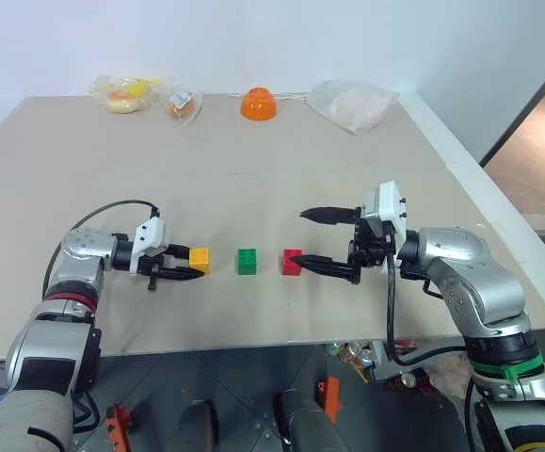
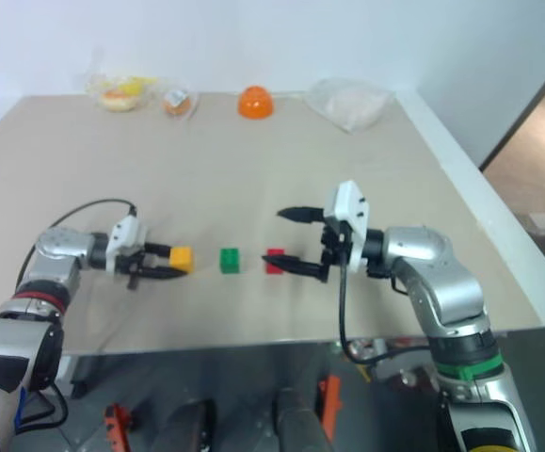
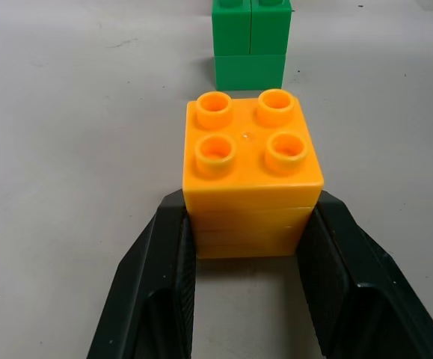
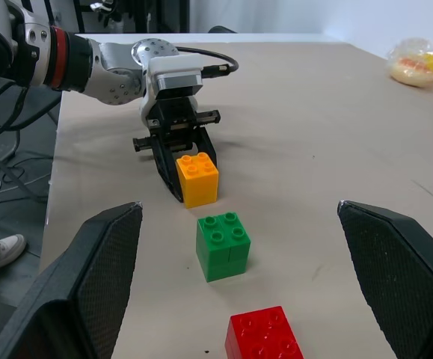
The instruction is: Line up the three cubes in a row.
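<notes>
Spreading across most of the head view, one beige worktop [image 1: 253, 188] carried everything. Two end effectors reached in from opposite sides. The right end effector [image 1: 327, 241] stood wide, its two black fingers far apart, both raised above the surface, the front one with its tip above the red cube [image 1: 293, 262], gripping nothing. The left end effector [image 1: 185, 271] was closed on the yellow-orange cube [image 3: 252, 173], its two fingers pressed against the cube's opposite side walls while the cube sat on the worktop. At the far edge lay three clear bags: one large pale bag [image 1: 352, 102] toward the right, one bag with yellow contents [image 1: 124, 94] at the left, and one small bag [image 1: 182, 102] beside it. One orange bowl [image 1: 258, 104] sat upside down between the small bag and the pale bag. Three studded cubes stood near the front edge, one of each colour, in a row between the end effectors: yellow-orange, then the green cube [image 1: 247, 261] in the middle, then red, each apart from its neighbour.
</notes>
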Controlling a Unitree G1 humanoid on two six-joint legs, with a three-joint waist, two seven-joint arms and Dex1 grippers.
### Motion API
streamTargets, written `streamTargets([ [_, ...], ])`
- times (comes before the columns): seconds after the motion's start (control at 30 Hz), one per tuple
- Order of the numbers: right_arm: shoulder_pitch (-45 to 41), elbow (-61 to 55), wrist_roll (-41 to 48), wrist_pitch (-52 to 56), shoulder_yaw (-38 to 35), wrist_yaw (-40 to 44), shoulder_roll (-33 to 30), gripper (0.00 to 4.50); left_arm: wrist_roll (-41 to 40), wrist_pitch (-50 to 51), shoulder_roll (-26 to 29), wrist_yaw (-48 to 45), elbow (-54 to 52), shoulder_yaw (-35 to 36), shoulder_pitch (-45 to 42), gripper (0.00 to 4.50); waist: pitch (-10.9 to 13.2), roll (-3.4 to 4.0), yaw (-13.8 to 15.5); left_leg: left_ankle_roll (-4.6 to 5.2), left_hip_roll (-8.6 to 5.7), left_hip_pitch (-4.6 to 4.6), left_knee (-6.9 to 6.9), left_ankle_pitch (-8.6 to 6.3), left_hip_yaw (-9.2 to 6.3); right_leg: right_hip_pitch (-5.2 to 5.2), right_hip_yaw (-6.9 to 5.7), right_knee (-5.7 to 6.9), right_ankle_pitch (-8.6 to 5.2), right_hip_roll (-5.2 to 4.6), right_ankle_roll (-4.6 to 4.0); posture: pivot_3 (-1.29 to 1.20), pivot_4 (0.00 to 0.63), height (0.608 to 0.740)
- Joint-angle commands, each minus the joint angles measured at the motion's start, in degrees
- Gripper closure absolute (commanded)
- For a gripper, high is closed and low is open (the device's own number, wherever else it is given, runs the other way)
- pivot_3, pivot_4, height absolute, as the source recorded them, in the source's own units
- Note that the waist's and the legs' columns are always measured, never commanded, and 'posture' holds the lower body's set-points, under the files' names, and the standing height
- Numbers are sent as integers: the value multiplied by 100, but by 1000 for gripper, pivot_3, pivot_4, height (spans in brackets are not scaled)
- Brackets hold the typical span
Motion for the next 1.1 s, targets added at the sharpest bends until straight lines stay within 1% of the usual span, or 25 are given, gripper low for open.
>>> streamTargets([
  [0.03, -148, -47, 38, -108, -86, 0, 6, 150, 34, 11, 18, 6, 20, 116, -107, 2379, 0, 0, 0, 0, 0, 0, 0, 0, 0, 0, 0, 0, 0, 0, 0, 0, 150, 740],
  [0.1, -161, -40, 38, -111, -86, -3, 11, 150, 12, 80, -25, 4, 6, 135, -97, 1896, 0, 0, 2, 0, 0, 0, 0, 0, 0, 0, 0, 0, 0, 0, 0, 0, 150, 740],
  [0.2, -169, -40, 44, -111, -96, -7, 12, 150, 2, -60, -25, 2, -47, 156, -34, 830, 0, 0, 5, 0, -1, -2, 0, 0, 0, 0, 0, 0, 0, -1, 1, 0, 150, 740],
  [0.23, -171, -35, 38, -122, -98, -10, 14, 150, 29, -86, 6, 17, -54, 150, -7, 546, 0, 0, 4, 0, -1, -2, 0, 0, 0, 0, 0, 0, -1, -1, 1, 0, 150, 740],
  [0.4, -242, 42, 23, -169, -83, -7, 43, 150, 17, -75, 227, 0, -92, 120, 109, 546, 0, 0, -4, 0, 0, 0, 0, 0, -1, -2, 0, 3, -1, 0, 0, 0, 150, 740],
  [0.57, -352, 125, 46, -202, -63, 41, 82, 150, 3, -124, 777, 247, -78, 357, 303, 546, 0, 0, -68, 0, 10, 7, 0, 0, 1, -7, 3, 19, -1, 10, -9, 0, 150, 740],
  [0.73, -408, 244, 37, -252, -57, 101, 101, 150, -182, -16, 1294, 318, -209, 691, 674, 546, 0, 0, -28, 0, 8, 9, -2, 0, -4, -15, -3, 50, -20, 10, -21, 0, 150, 740],
  [0.83, -389, 386, -14, -327, -34, 227, 55, 150, -479, 179, 1507, 238, -588, 975, 1046, 546, 0, 0, -15, 0, 8, 8, -1, 0, -4, -15, -5, 51, -22, 8, -23, 0, 150, 740],
  [0.87, -374, 468, -44, -363, -26, 305, 9, 150, -610, 338, 1549, 257, -844, 1079, 1222, 546, 0, 0, -15, 0, 8, 8, -1, 0, -3, -16, -4, 51, -22, 7, -23, 0, 150, 740],
  [0.9, -360, 603, -109, -426, -19, 405, -70, 150, -804, 575, 1582, 223, -1341, 1185, 1528, 546, 0, 0, -19, 0, 8, 8, -1, 0, -3, -16, -5, 52, -22, 5, -23, 0, 150, 740],
  [0.97, -364, 985, -315, -628, -16, 635, -285, 150, -921, 1067, 1684, 493, -2612, 1249, 2359, 546, 0, 0, -21, 0, 9, 7, -1, 0, -1, -17, -5, 53, -25, 2, -25, 0, 150, 740],
  [1.0, -376, 1162, -384, -710, -38, 744, -396, 150, -1020, 1538, 1753, 662, -3309, 1297, 2794, 546, 0, 1, -18, -1, 9, 8, -3, 0, 4, -19, -4, 52, -28, -2, -28, 0, 150, 740],
  [1.07, -405, 1405, -424, -792, -99, 884, -549, 150, -1496, 2289, 1845, 826, -4603, 1525, 3533, 546, 0, -1, -22, -2, 7, 9, -5, -1, 10, -23, -4, 57, -36, -10, -28, 0, 150, 740],
  [1.1, -402, 1500, -451, -834, -113, 934, -620, 150, -1643, 2590, 1856, 1058, -5145, 1667, 3808, 546, 1, -1, -16, -4, 10, 11, -6, -2, 15, -21, -4, 55, -37, -13, -28, 0, 150, 740],
])
